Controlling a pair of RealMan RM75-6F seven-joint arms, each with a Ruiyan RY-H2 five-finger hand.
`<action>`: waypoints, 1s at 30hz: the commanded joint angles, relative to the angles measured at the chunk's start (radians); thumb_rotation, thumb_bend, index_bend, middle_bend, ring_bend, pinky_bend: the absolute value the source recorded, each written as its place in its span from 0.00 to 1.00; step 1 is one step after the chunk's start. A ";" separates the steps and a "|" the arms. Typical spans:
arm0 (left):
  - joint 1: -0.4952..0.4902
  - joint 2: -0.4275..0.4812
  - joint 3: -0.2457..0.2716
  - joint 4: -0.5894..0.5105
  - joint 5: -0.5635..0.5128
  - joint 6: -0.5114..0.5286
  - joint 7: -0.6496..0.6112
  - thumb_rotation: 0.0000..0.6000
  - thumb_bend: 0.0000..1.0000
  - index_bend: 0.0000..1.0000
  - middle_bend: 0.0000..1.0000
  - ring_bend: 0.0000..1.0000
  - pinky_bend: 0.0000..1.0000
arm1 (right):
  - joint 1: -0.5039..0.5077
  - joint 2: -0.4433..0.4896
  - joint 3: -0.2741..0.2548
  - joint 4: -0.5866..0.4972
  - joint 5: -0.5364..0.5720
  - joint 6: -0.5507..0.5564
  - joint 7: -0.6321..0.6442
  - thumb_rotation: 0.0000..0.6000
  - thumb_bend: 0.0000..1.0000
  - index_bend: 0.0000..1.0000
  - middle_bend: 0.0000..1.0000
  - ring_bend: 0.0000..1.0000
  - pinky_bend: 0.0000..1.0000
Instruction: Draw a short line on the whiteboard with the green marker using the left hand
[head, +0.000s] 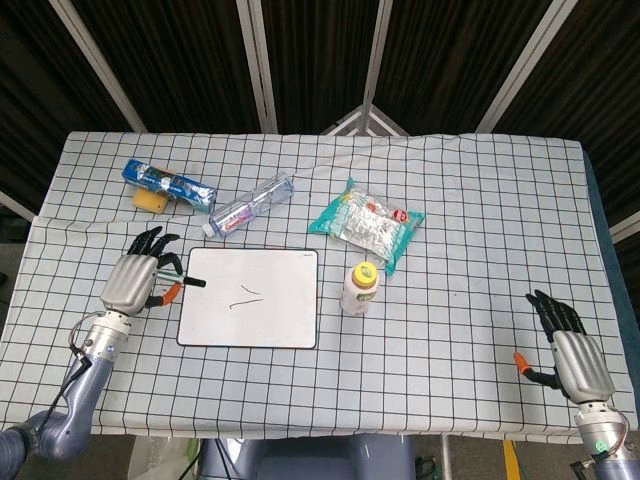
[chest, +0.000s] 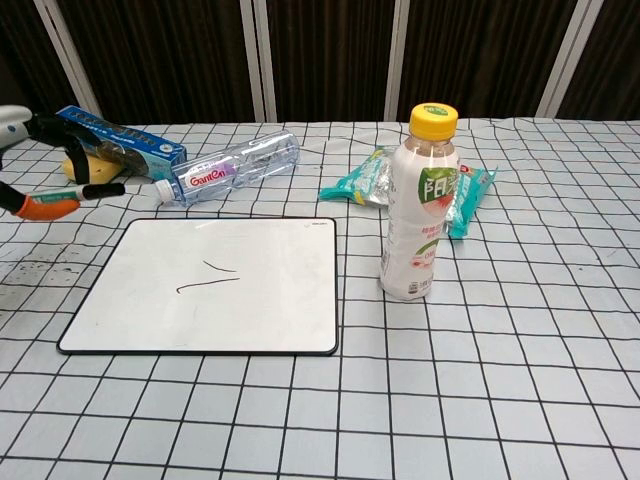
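The whiteboard (head: 282, 322) (chest: 270, 300) lies flat near the table's front left, with two short dark strokes (head: 245, 294) (chest: 208, 285) on it. My left hand (head: 135, 280) (chest: 18, 195) hovers just off the board's left edge. It holds the green marker (head: 184, 285) (chest: 88, 190) roughly level, black end pointing right toward the board and not touching it. Far right, near the front edge, my right hand (head: 567, 350) hovers over the cloth with fingers spread and nothing in it; the chest view does not show it.
A drink bottle with a yellow cap (head: 360, 288) (chest: 424, 205) stands right of the board. Behind the board lie a clear water bottle (head: 250, 204) (chest: 228, 165), a teal snack bag (head: 367, 222), a blue packet (head: 168, 183) and a yellow sponge (head: 152, 202).
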 joint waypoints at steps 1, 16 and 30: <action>-0.022 -0.070 0.015 0.085 -0.056 -0.030 0.087 1.00 0.50 0.67 0.14 0.00 0.05 | -0.001 0.000 0.000 0.000 -0.001 0.001 -0.001 1.00 0.35 0.00 0.00 0.00 0.00; -0.032 -0.158 0.013 0.178 -0.137 -0.060 0.184 1.00 0.27 0.40 0.00 0.00 0.00 | -0.001 0.003 0.000 -0.001 -0.001 0.000 0.004 1.00 0.35 0.00 0.00 0.00 0.00; 0.124 0.076 0.037 -0.167 -0.028 0.137 0.013 1.00 0.18 0.04 0.00 0.00 0.00 | -0.002 0.006 0.000 0.005 -0.005 0.004 0.003 1.00 0.35 0.00 0.00 0.00 0.00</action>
